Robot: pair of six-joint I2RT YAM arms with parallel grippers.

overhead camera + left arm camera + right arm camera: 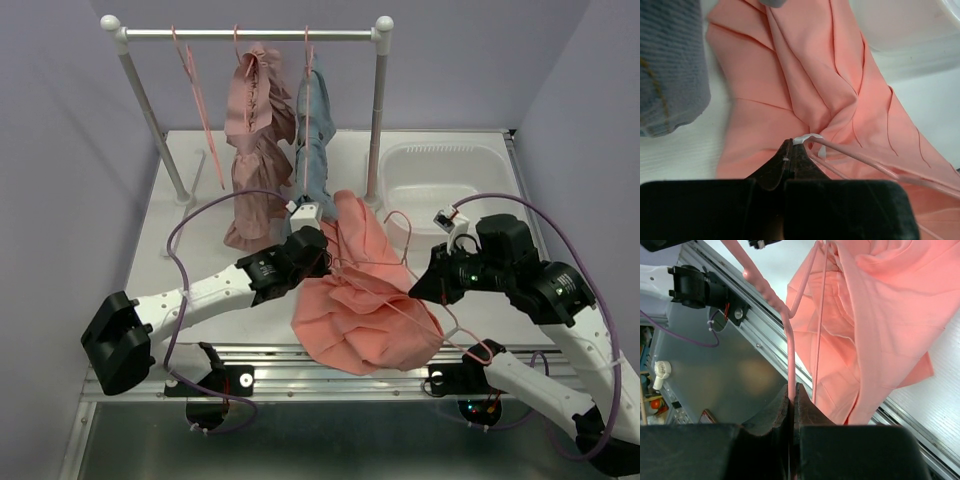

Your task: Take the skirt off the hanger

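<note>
Across most of the top view you see the white table [270, 310]. At the back of it, along the top of the frame, stands a metal rack [250, 34].

Low in the middle of the top view lies the skirt [365, 310]. It is a big orange-pink heap, spread on the table between your two arms, and its bottom edge reaches the metal rail at the near side.

To the upper right of the skirt sits a white tub [440, 185].

On the rack hang a pale pink ruffled garment [255, 150] and, just to its right, a blue denim garment [315, 140]. A spare pink hanger [195, 90] hangs alone at the upper left.

The hanger [790, 355] is a thin pink wire. It is still caught at one end in a small white strip on the skirt. Its wire starts by your left gripper and runs down to the lower right in the top view.

Your left gripper [792, 147] sits at the upper left part of the skirt. Its jaws are pressed tight together. They pinch a small white strip [807, 138] on the skirt, right beside the hanger wire.

Your right gripper [792, 392] is at the right side of the skirt. Its jaws are squeezed together on the hanger wire.
</note>
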